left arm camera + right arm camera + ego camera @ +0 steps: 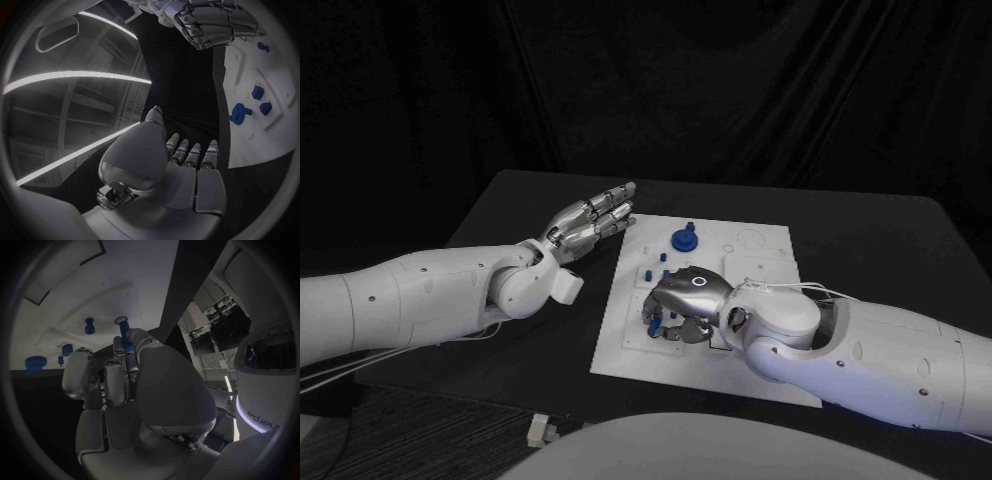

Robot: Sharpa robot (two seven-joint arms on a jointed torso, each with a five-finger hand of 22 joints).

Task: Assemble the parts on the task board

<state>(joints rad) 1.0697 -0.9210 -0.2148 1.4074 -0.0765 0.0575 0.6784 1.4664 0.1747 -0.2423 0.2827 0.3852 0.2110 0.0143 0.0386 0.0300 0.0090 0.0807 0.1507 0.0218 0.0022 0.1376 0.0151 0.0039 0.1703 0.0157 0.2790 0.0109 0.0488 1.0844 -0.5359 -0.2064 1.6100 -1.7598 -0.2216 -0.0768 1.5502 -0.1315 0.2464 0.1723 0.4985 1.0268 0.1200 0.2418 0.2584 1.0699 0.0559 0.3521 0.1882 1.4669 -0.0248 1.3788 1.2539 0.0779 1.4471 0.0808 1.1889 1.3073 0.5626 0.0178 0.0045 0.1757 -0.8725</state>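
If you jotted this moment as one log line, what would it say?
left hand: open, beside task board | right hand: over board, fingers curled at blue part | hold: unclear | round blue part: untouched

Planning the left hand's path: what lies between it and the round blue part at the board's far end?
In the head view, only bare black table and bare white task board lie between the left hand and the round blue part.

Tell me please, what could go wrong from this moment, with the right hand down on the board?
1. The right hand sits low over the task board, with fingers among small blue parts; it may knock one loose.
2. The hand hides some of the board from the head view, so a part could slip unseen.
3. The left hand hovers flat beside the board, not bracing it; the board might shift under a push.
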